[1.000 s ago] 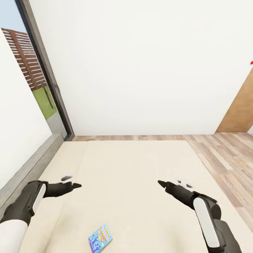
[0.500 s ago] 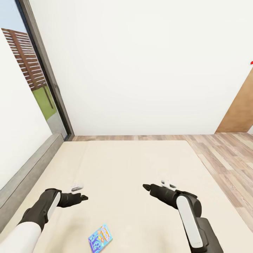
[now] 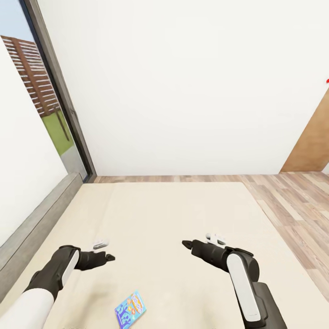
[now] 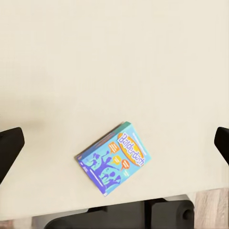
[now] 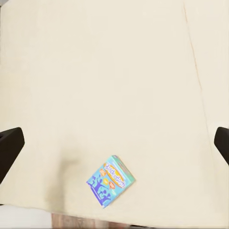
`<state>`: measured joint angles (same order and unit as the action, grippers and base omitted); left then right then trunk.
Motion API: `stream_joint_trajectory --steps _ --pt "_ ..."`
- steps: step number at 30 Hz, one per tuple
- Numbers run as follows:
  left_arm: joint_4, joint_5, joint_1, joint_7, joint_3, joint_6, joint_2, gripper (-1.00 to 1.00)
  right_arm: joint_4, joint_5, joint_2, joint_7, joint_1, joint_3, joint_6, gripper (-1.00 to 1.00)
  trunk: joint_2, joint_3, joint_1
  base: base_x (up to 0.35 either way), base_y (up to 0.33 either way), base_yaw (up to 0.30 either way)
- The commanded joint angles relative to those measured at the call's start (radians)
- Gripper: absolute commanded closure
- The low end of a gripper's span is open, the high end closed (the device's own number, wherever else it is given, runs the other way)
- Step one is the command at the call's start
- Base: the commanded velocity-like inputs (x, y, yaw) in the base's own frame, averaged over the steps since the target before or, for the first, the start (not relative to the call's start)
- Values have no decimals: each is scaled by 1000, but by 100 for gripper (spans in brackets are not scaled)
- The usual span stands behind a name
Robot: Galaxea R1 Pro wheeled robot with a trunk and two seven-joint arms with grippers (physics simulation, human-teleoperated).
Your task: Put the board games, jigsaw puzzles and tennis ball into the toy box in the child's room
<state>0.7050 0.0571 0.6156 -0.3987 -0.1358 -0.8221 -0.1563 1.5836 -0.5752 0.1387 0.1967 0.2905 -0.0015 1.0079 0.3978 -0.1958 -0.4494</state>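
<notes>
A small blue board game (image 3: 130, 310) lies flat on the beige mattress of the bed (image 3: 173, 210), close to its near edge. My left gripper (image 3: 111, 258) hovers over the mattress, beyond and a little left of the box. My right gripper (image 3: 184, 244) hovers farther off to the box's right. The left wrist view has the blue board game (image 4: 113, 158) below, between the wide-apart black fingertips (image 4: 9, 145). From the right wrist camera the board game (image 5: 110, 180) looks smaller and farther, with the fingertips (image 5: 9, 143) at the frame's edges. Both grippers are open and hold nothing.
A grey bed frame (image 3: 39, 219) runs along the left beside a tall dark-framed window (image 3: 55, 91). A white wall stands behind the bed. Wood-plank floor (image 3: 292, 210) and a brown door (image 3: 313, 141) lie to the right.
Both arms have drawn inward over the mattress: the left gripper moved right and nearer, the right gripper moved left. The blue board game has not moved.
</notes>
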Motion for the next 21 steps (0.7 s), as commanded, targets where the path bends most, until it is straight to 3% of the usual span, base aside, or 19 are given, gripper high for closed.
stream_joint_trajectory --steps 1,4,12,21 --pt "-1 7 1 0 -3 -9 0 -100 1 -10 0 10 1 0 4 -100 2 -3 -1 0 0 0" --pt "-8 13 2 -3 -7 -16 -4 -100 1 -11 0 10 1 -1 7 -100 2 -8 -1 0 0 0" --pt "-12 30 2 -8 -15 -110 -2 -100 1 -11 12 10 1 0 8 -100 2 -21 -1 0 0 0" --pt "-11 25 4 10 -14 -119 12 -100 1 -11 13 10 1 0 8 -100 2 -35 -1 0 0 0"
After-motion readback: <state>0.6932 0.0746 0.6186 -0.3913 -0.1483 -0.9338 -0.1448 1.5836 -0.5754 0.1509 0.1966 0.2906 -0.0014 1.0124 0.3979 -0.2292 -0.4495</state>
